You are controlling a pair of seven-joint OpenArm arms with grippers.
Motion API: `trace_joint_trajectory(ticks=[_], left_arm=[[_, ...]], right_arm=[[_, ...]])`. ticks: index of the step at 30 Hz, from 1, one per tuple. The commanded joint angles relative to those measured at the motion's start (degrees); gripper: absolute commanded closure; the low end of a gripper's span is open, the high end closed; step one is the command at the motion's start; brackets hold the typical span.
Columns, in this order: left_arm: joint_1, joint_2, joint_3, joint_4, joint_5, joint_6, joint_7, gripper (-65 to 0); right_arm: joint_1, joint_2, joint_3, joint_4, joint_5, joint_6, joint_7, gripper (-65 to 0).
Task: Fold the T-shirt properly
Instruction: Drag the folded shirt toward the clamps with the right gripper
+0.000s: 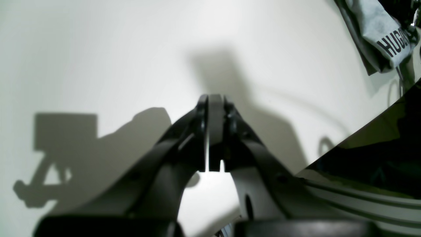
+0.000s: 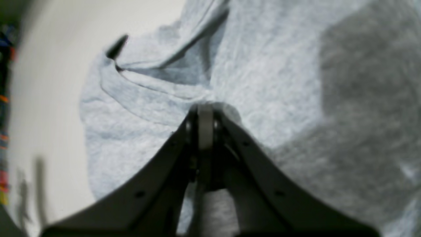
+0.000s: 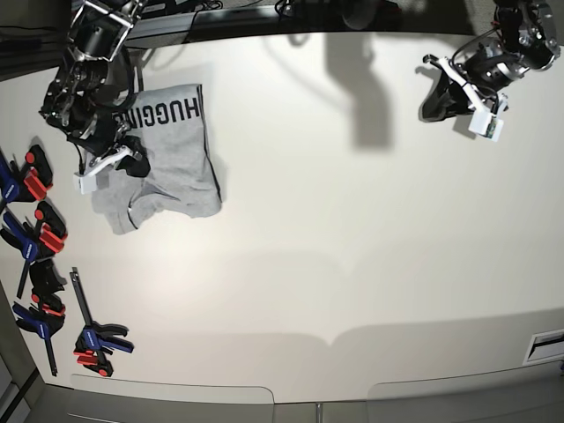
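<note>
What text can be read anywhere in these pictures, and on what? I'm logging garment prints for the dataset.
"HUGGIN" – black block letters on the grey T-shirt, base view, upside down; the word runs on under the right arm, so the rest is hidden.
"HUGG" – the same print in the left wrist view, cut off at the fold.
Right wrist view: no lettering shows.
Clamps at the table edge: no readable marks.

A broad white table [image 3: 352, 229] fills nearly the whole base view, evenly lit, with soft grey shadows near its upper edge. Blue, red and black clamps [image 3: 40, 264] lie along its left edge. A dark strip with cables [image 3: 264, 9] runs across the top
</note>
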Motion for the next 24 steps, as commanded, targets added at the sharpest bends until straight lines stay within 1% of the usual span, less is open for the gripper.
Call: trace_joint_trajectory(ticks=[1,4,6,8,10,12,13,15,18,20,22,24], left_arm=[[0.00,-0.50,-0.26,0.87,-1.18,-0.26,-2.27,0.0],[0.00,-0.52,-0.26,0.87,-1.16,-0.26,-4.61,0.0],[0.00,-0.52,-0.26,0.90,-1.16,-0.26,-6.51,0.0],[-0.02,-0.50,-0.26,0.90,-1.16,-0.26,-8.63,0.0],[-0.04,-0.52,-0.28,0.90,-0.96,-0.26,-10.80,0.0],[0.00,-0.50,-0.39,1.07,-0.94,-0.28,-11.47,0.0],[0.04,-0.50,-0.66,1.40,-0.94,-0.28,-10.64,0.0],[1.14,-0.50,-2.95,2.71,-0.98,-0.28,-9.42,0.0],[5.57,0.46,-10.36,8.22,-2.05,-0.35,-11.08,0.0],[9.62,3.19,-16.20,14.32,-3.91,-1.20,-10.86,0.0],[13.90,6.60,-21.24,20.00,-6.47,-2.27,-8.76,0.0],[18.53,8.92,-25.27,21.27,-9.55,-3.32,-4.46,0.0]], right_arm=[[-1.05,1.99,0.11,1.18,-11.30,-5.03,-7.32,0.0],[2.14,4.17,0.11,10.88,-5.53,-5.22,-7.32,0.0],[4.94,4.61,0.11,18.56,-2.16,-5.29,-6.80,0.0],[7.72,4.02,0.11,27.02,-0.07,-4.70,-6.10,0.0],[9.66,2.62,0.11,35.85,1.86,-3.32,-6.08,0.0],[9.03,0.98,0.09,43.98,3.80,0.00,-5.99,0.0],[7.26,0.04,0.09,47.21,5.20,1.62,-6.03,0.0],[1.20,-2.62,0.09,53.55,9.03,3.06,-6.97,0.0],[-10.86,-7.96,0.37,62.71,14.86,5.35,-9.22,0.0],[-18.93,-10.91,1.81,67.67,18.03,8.82,-10.62,0.0],[-26.69,-12.90,4.20,71.41,21.44,8.82,-10.95,0.0],[-33.46,-14.69,6.67,74.27,24.98,8.82,-12.68,0.0]])
